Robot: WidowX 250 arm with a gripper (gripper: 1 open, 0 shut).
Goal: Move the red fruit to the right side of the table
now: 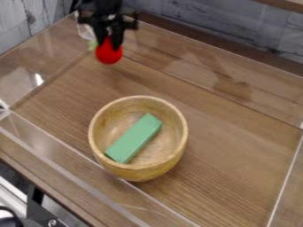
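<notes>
Gripper [109, 40] holds the red fruit [109, 52] pinched near the table's [225, 130] far left corner, probably so it can travel to the right side.

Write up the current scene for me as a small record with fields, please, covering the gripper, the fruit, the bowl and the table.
gripper: shut on the red toy fruit, fingertips pointing down
red toy fruit: in the grip, at the far left part of the table
wooden bowl: round, light-coloured, near side of the table
green rectangular block: inside the wooden bowl, lying at a slant
table: brown wood grain, clear walls at its edge
task state: fruit not yet on the right side
</notes>
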